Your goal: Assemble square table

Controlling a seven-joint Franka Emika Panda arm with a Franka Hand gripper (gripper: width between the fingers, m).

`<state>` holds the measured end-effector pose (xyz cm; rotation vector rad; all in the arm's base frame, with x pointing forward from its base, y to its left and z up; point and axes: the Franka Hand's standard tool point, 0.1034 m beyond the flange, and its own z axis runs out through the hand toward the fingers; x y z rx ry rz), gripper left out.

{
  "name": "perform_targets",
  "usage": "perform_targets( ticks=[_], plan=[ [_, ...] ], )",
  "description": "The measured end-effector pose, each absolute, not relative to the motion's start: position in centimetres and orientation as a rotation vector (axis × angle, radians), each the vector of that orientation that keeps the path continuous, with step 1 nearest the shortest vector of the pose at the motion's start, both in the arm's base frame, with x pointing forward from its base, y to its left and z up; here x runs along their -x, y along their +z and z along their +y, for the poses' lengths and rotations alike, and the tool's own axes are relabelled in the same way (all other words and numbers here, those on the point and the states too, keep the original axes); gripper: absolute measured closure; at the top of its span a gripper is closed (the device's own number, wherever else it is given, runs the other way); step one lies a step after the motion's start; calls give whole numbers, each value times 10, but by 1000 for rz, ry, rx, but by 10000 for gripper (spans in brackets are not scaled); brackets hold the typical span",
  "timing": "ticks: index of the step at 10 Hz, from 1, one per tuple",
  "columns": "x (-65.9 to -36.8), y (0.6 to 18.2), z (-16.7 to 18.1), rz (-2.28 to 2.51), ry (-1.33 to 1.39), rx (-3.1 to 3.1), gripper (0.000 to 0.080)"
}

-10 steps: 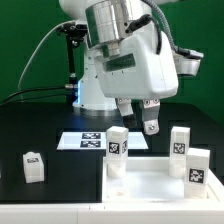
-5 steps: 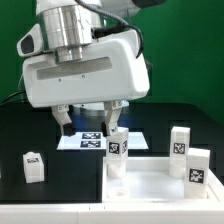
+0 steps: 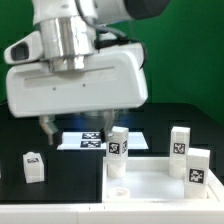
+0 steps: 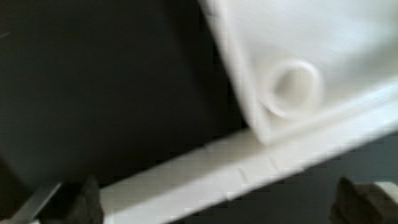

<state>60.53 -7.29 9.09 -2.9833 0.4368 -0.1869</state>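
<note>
The square table's white slab (image 3: 150,188) lies at the front on the exterior view's right. In the wrist view one of its corners with a round socket (image 4: 290,85) shows blurred. Several white tag-marked legs stand upright. One leg (image 3: 118,143) is at the slab's far left corner and two more (image 3: 180,141) (image 3: 198,167) are on its right side. A leg (image 3: 33,166) lies alone on the black table at the left. My gripper (image 3: 74,127) (image 4: 217,205) hangs open above the black table, left of the slab, with nothing between its fingers.
The marker board (image 3: 92,141) lies flat behind the slab, partly under my gripper. A white strip (image 4: 231,165) runs past the slab's corner in the wrist view. The arm's white base and cables stand at the back before a green wall.
My gripper has swung from above the slab's far left corner toward the exterior view's left. It stays open. No part has moved.
</note>
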Motion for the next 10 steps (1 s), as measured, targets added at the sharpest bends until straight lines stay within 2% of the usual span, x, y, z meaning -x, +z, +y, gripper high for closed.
perform_targets(
  ticks=[1, 3, 6, 8, 10],
  plan=[
    [-593, 84, -78, 369, -86, 3014, 151],
    [-589, 79, -104, 146, -136, 3070, 151],
    [-585, 75, -110, -236, -107, 3100, 151],
    [-571, 61, -126, -376, 81, 3123, 151],
    [-574, 65, -122, -310, 265, 3123, 151]
  ],
)
